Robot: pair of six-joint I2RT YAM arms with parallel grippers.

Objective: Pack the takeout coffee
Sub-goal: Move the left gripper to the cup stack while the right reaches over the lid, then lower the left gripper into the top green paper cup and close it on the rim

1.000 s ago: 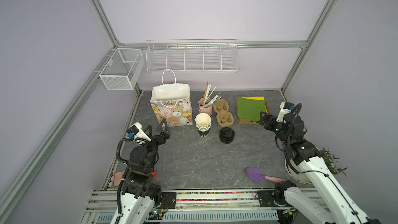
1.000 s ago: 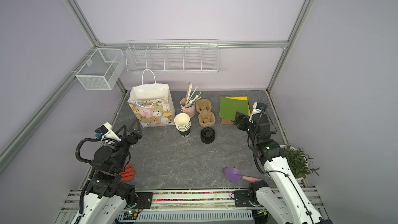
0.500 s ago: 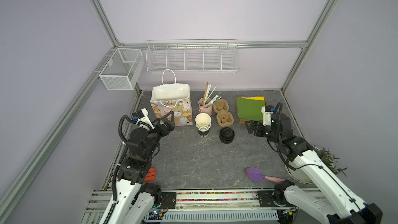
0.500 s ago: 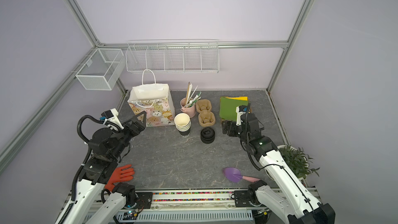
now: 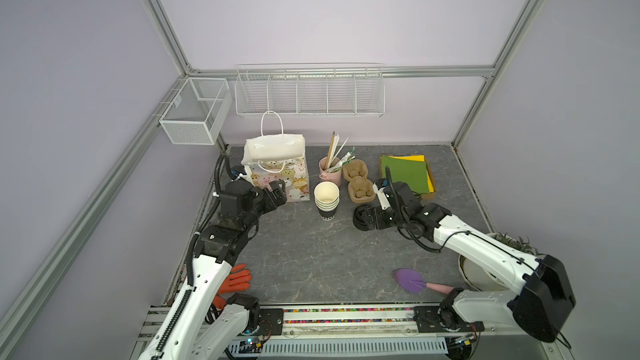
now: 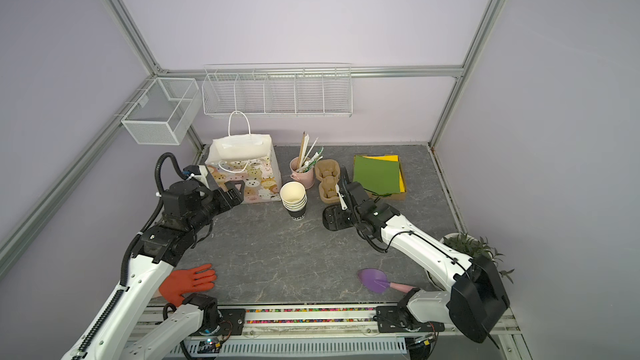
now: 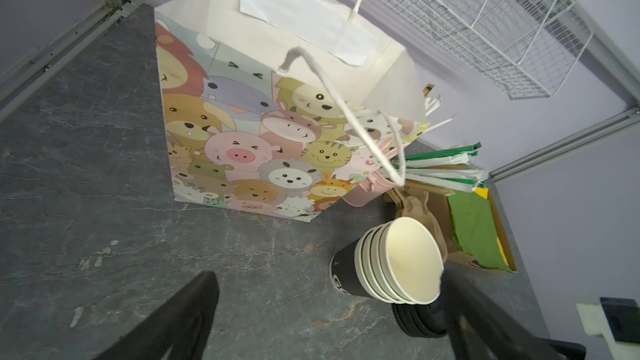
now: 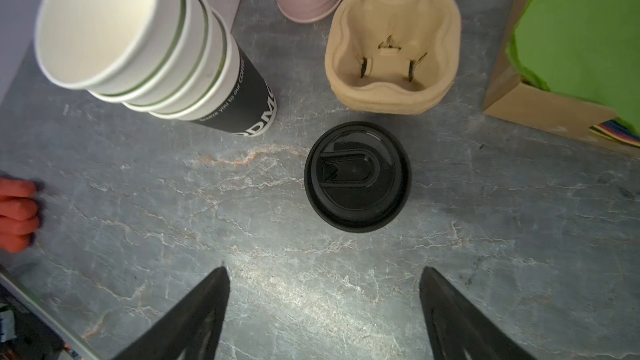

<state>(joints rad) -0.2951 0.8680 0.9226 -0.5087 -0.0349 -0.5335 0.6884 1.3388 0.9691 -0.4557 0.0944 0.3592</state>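
**Light, slick lid: take it by the rim**

The black round plastic lid (image 8: 356, 176) lies flat on the grey marbled bench (image 8: 242, 271). It is just beside the stack of black-sided paper cups with cream insides (image 8: 145, 46) and just in front of the tan moulded-pulp cup carrier (image 8: 391, 46). No cup wall shows beneath it. In the left wrist view its edge looks like low dark ribs, perhaps several lids nested, but that is too dim to settle.

The right gripper (image 8: 322, 270) hovers above the bench with its jaws released and spread wide, nothing between them. The lid lies ahead of the tips and clear of them. The left gripper (image 5: 276, 192) is also released and empty, near the printed face of the white paper gift bag with cartoon animals (image 5: 277, 171).

The lid will probably be very light, glossy and slippery. Its outer skirt should be fairly stiff, while the raised centre with the sip tab would flex. The best hold is likely across the skirt, one jaw on each opposite side and low on the edge, squeezing gently. A hard pinch could buckle the thin plastic or make it spring out. If lids are nested, a low grip may lift more than one. Any paper cup handled later would crush easily, so it should be held just under its rolled rim.
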